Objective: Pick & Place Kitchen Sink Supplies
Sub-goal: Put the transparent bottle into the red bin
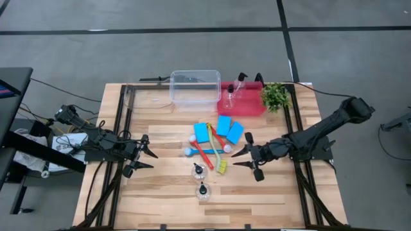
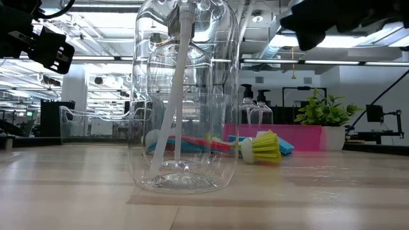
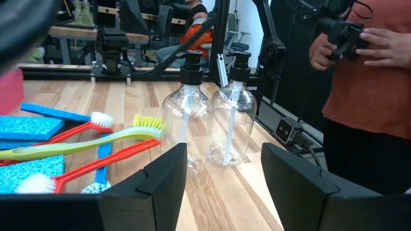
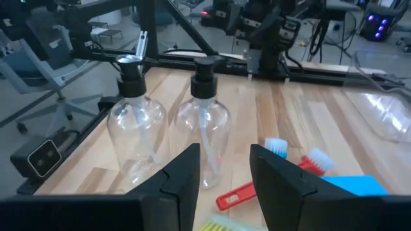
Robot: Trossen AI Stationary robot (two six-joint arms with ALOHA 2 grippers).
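Two bottles (image 1: 201, 190) (image 1: 198, 171) stand nearest the front edge, mid-table. The left gripper (image 1: 142, 156) hovers toward the left edge, jaws apart and empty; the right gripper (image 1: 248, 154) toward the right, fingers parted, holding nothing. Between them lie brushes (image 1: 207, 153), then sponges (image 1: 223, 128). Two more bottles (image 1: 235, 90) stand in the red tray (image 1: 250, 108) by the back edge, beside the tub (image 1: 194, 86).

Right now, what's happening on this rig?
Nothing is held yet. The left gripper and right gripper hover open on either side of the supplies at mid-table. Between them stand two pump bottles, with the brushes and three blue sponges just behind. Two more bottles already sit in the red tray by the plant; the clear tub looks empty.
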